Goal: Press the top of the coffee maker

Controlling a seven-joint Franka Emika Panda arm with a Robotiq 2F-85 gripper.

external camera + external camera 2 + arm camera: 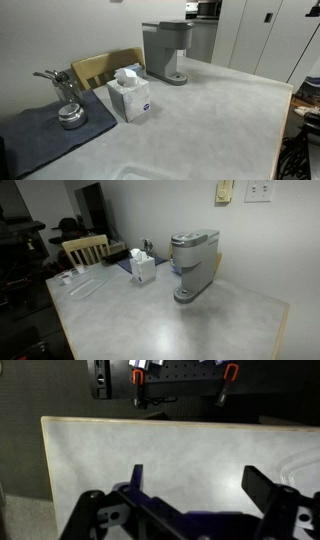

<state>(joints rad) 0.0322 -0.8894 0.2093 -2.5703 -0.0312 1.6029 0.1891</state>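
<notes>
The coffee maker [167, 50] is a tall grey boxy machine with a darker flat top and a round silver drip base. It stands at the far side of the grey table in both exterior views [194, 265]. My gripper [195, 485] shows only in the wrist view. Its two dark fingers are spread wide apart over bare tabletop with nothing between them. The coffee maker does not show in the wrist view. The arm does not show in either exterior view.
A white tissue box [130, 95] stands near the table's middle left and also shows in an exterior view [143, 266]. A small round metal tin sits on a dark cloth [40, 135]. A wooden chair [100, 68] stands behind the table.
</notes>
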